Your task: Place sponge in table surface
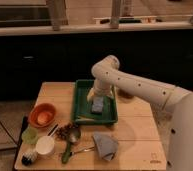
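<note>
A blue sponge (97,105) lies in the green tray (83,103) on the wooden table (135,132). My gripper (94,94) hangs from the white arm (135,87) that reaches in from the right. It is over the tray, above and behind the sponge, close to its far edge. I cannot tell whether it touches the sponge.
An orange bowl (42,115), a green cup (30,135), a white cup (45,146) and a dark object (28,159) stand at the table's left. A green-handled utensil (69,145) and a grey cloth (105,145) lie in front of the tray. A dark counter runs behind.
</note>
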Controlling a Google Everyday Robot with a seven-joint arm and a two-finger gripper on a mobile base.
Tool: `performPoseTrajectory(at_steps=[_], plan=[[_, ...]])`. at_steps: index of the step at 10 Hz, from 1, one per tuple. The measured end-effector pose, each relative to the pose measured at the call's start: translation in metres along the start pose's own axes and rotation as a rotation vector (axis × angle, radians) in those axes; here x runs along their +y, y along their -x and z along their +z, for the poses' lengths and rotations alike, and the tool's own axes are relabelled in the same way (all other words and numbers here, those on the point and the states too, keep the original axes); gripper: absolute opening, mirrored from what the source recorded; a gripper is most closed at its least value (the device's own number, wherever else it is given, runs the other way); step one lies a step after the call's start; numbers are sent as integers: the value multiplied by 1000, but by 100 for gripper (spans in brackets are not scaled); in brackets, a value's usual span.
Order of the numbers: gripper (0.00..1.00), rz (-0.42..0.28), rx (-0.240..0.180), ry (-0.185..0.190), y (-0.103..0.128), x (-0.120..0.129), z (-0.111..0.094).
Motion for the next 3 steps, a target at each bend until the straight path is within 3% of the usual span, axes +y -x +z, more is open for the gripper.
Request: performPoseTrajectory(at_steps=[3], plan=[[80, 43, -23, -7, -4, -19, 9]])
